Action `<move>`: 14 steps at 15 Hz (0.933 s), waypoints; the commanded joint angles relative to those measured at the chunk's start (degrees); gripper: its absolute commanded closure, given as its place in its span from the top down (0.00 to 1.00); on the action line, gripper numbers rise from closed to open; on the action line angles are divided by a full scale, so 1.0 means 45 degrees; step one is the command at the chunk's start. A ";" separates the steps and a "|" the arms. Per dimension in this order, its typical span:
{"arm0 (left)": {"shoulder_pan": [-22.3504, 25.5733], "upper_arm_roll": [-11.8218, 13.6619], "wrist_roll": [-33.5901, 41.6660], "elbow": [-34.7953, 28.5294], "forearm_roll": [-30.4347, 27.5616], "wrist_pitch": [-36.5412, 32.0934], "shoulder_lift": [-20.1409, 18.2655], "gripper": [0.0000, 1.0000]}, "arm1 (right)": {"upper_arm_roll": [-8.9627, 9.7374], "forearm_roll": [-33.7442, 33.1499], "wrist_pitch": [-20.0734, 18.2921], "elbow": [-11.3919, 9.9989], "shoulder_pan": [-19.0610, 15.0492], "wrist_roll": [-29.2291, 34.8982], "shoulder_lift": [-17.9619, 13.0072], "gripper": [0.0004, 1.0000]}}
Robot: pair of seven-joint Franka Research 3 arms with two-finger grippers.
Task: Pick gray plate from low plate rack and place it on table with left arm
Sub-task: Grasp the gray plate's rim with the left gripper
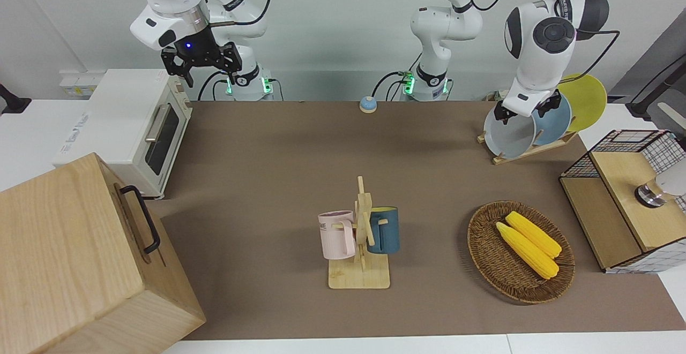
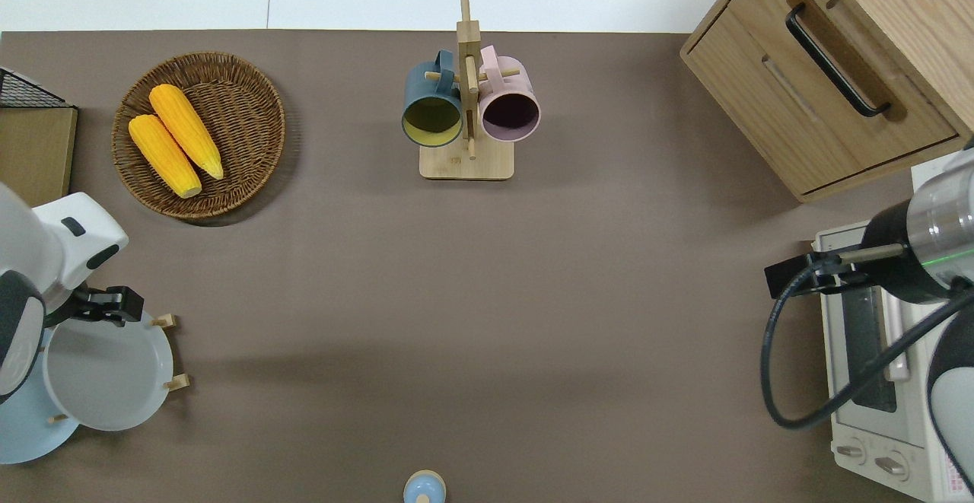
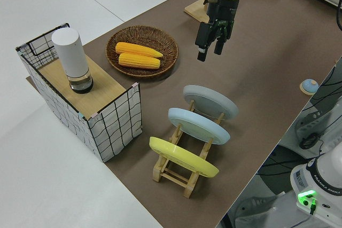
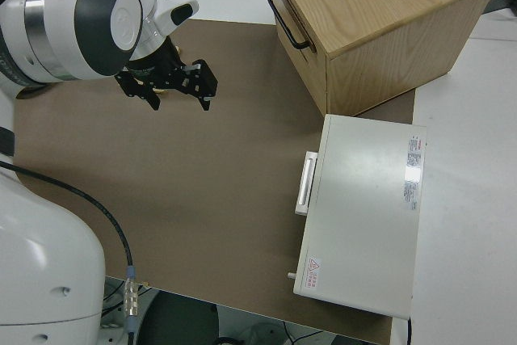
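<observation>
The gray plate (image 1: 508, 138) leans in the low plate rack (image 1: 530, 150) on the brown table (image 1: 268, 182), at the left arm's end; it also shows in the overhead view (image 2: 106, 370) and the left side view (image 3: 211, 101). A deeper-blue plate (image 1: 556, 117) and a yellow plate (image 1: 585, 99) stand in the same rack. My left gripper (image 1: 528, 108) is open and empty, in the air over the gray plate's upper rim, as the overhead view (image 2: 114, 307) shows; its fingers point down in the left side view (image 3: 209, 49). My right gripper (image 1: 201, 67) is open; that arm is parked.
A wicker basket (image 1: 487, 257) with two corn cobs lies farther from the robots than the rack. A wire crate (image 1: 621, 150) stands at the table's end beside it. A mug tree (image 1: 362, 236) with two mugs, a toaster oven (image 1: 134, 129), a wooden cabinet (image 1: 80, 263) and a small bell (image 1: 367, 104) are also on the table.
</observation>
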 commanded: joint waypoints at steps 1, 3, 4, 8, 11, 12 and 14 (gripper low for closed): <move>-0.0060 0.0296 0.0096 -0.1255 0.1034 0.0334 -0.0570 0.99 | 0.0084 0.0045 -0.0192 0.0077 -0.0188 -0.0041 -0.0060 0.99; -0.0060 0.0608 0.0096 -0.1470 0.1094 0.0334 -0.0551 0.99 | 0.0084 0.0045 -0.0192 0.0077 -0.0188 -0.0041 -0.0060 0.99; -0.0060 0.0706 0.0096 -0.1568 0.1133 0.0334 -0.0512 0.99 | 0.0084 0.0045 -0.0192 0.0077 -0.0168 -0.0041 -0.0060 0.99; -0.0079 0.1176 0.0076 -0.1920 0.1153 0.0334 -0.0453 0.98 | 0.0084 0.0045 -0.0192 0.0077 -0.0168 -0.0041 -0.0060 0.99; -0.0060 0.1234 -0.0002 -0.2057 0.1133 0.0470 -0.0394 0.53 | 0.0084 0.0045 -0.0192 0.0077 -0.0188 -0.0041 -0.0060 0.99; -0.0060 0.1254 -0.0021 -0.2057 0.1114 0.0470 -0.0394 0.35 | 0.0084 0.0045 -0.0192 0.0077 -0.0188 -0.0041 -0.0060 0.99; -0.0060 0.1293 0.0057 -0.2057 0.1114 0.0470 -0.0394 0.14 | 0.0084 0.0045 -0.0192 0.0077 -0.0168 -0.0041 -0.0060 0.99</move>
